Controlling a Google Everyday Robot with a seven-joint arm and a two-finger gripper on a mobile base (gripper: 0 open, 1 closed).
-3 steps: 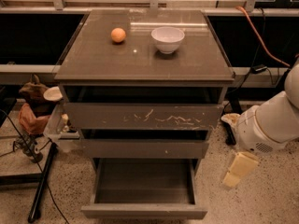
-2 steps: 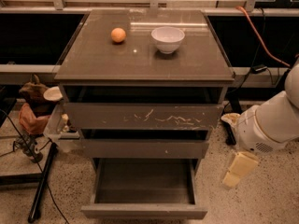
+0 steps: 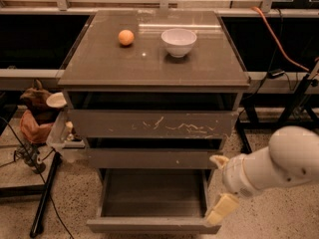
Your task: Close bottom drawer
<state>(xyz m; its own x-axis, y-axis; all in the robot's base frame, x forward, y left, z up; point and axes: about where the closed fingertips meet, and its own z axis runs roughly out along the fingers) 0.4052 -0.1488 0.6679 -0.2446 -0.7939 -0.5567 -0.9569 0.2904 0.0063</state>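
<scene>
The bottom drawer (image 3: 149,226) of the grey-brown cabinet stands pulled far out, its inside bare (image 3: 152,193). Its narrow plain front faces me at the lower edge of the camera view. My gripper (image 3: 220,184) is at the drawer's right side on a white arm that comes in from the right. It is open and empty. The lower cream finger (image 3: 222,209) lies at the drawer's front right corner; I cannot tell if it touches. The upper fingertip (image 3: 218,160) is beside the middle front.
The middle front (image 3: 149,159) and the scratched upper front (image 3: 149,124) sit slightly out. An orange (image 3: 126,37) and a white bowl (image 3: 178,42) rest on the cabinet top (image 3: 149,68). A brown bag (image 3: 34,118) and a black pole (image 3: 45,198) stand left; an orange cable (image 3: 279,41) runs at right.
My arm has moved left and down, bringing the gripper from beside the cabinet to the open drawer's front right corner. The drawer has not moved.
</scene>
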